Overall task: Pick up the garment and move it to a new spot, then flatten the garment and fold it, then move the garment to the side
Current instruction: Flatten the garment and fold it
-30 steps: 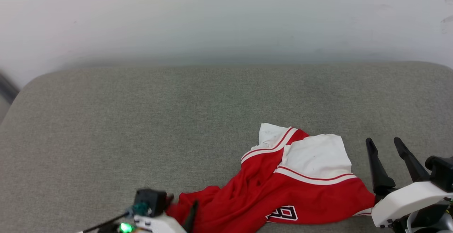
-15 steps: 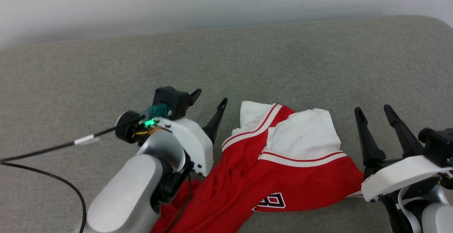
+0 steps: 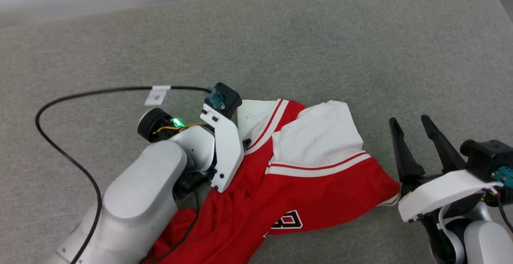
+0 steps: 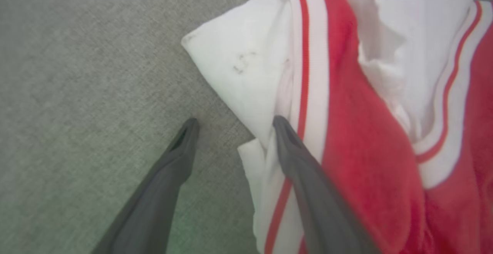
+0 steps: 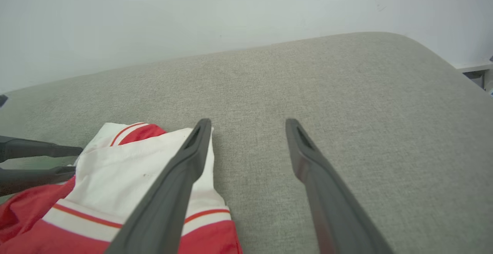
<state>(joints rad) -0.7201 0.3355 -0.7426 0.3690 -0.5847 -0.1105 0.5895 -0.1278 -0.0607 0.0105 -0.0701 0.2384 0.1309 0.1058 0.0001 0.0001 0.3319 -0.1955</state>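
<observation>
The garment point(image 3: 316, 168), red with white sleeves and striped trim, lies crumpled on the grey cushion point(image 3: 280, 47). Part of a black letter point(image 3: 286, 220) shows near its front edge. My left arm's wrist point(image 3: 222, 148) hangs over the garment's left white sleeve, fingers pointing down. In the left wrist view my left gripper point(image 4: 235, 122) is open. One finger is over the sleeve's point(image 4: 246, 69) edge, the other over bare cushion. My right gripper point(image 3: 408, 119) stands open just right of the garment, empty. It is also in the right wrist view point(image 5: 248, 121), beside the other sleeve point(image 5: 127, 177).
A black cable point(image 3: 60, 103) with a white tag point(image 3: 157, 95) loops from my left wrist across the cushion's left part. A pale wall point(image 5: 154, 15) rises behind the cushion. The cushion's rounded right corner point(image 5: 443, 57) drops off beside a white ledge.
The head camera has tilted down. My left arm has come up from the bottom edge to the garment's left sleeve, and its fingers have turned downward. The right gripper stays open beside the garment.
</observation>
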